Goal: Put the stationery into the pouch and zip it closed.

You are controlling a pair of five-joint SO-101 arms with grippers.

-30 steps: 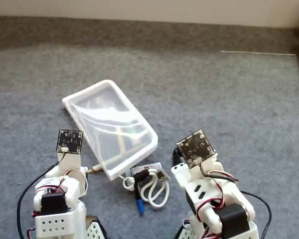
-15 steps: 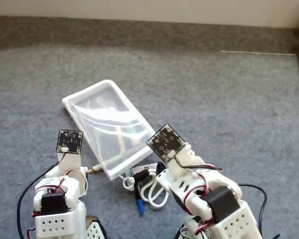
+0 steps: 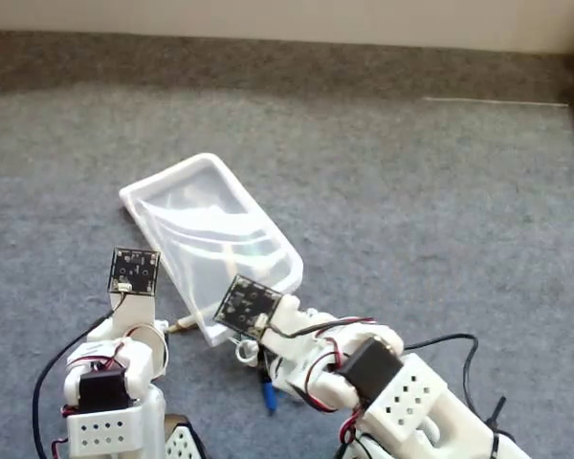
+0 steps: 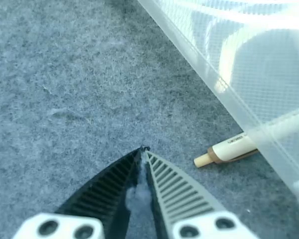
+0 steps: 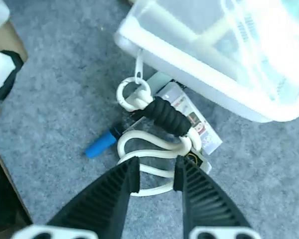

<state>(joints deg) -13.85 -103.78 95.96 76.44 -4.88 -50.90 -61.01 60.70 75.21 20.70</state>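
coiled cord (image 5: 164, 117) reaches between the parted right fingers (image 5: 122, 186), pen (image 4: 229, 148) just beside the clenched left fingers (image 4: 172, 186).

High view looks down; both close wrist views share the pouch (image 3: 210, 239).

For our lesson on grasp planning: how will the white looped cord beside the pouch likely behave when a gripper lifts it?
The white cord will probably flop, since its loops lie loose and curved. The black wrap bunches them, so it should lift as one bundle. It looks thin, so probably light.
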